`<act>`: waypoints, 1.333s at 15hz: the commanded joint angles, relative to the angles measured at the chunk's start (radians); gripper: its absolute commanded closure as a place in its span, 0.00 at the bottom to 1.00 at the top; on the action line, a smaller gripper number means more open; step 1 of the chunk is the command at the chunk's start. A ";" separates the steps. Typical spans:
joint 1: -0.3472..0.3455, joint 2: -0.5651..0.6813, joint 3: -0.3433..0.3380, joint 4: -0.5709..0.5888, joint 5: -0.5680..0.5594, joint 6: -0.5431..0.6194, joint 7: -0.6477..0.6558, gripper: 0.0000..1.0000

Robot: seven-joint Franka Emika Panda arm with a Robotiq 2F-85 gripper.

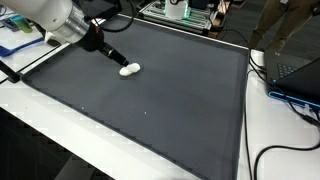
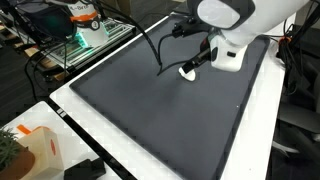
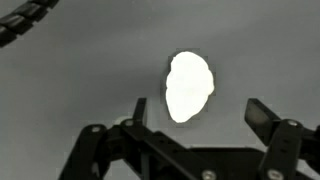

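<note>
One white lump (image 3: 189, 87) lies on the dark surface (image 1: 170, 100), between the fingers of the hand (image 3: 197, 108), which stands wide. It sits slightly nearer one finger, so centring before closing would probably grip it evenly.

Your arm (image 1: 45, 18) slants down from the frame's upper edge, wrist bent forward. Your pincer (image 3: 197, 108) points downward, with its fingers (image 3: 262, 112) standing wide apart in the wrist view.
</note>
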 commanded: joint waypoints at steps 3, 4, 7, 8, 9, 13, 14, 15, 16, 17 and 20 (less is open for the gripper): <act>-0.176 0.217 0.089 -0.347 -0.024 0.073 -0.054 0.00; -0.210 0.247 0.110 -0.400 -0.015 0.107 -0.037 0.00; -0.323 0.320 0.170 -0.565 0.038 0.232 0.041 0.00; -0.376 0.300 0.231 -0.623 0.012 0.257 0.105 0.00; -0.416 0.315 0.256 -0.683 0.018 0.292 0.153 0.00; -0.594 0.335 0.406 -0.933 0.005 0.352 0.305 0.00; -0.642 0.335 0.450 -0.996 -0.016 0.364 0.319 0.00; -0.692 0.329 0.500 -1.061 -0.041 0.373 0.319 0.00; -0.598 0.432 0.393 -0.938 0.084 0.398 0.228 0.00; -0.648 0.445 0.437 -0.996 0.084 0.416 0.233 0.00; -0.708 0.464 0.482 -1.058 0.085 0.438 0.235 0.00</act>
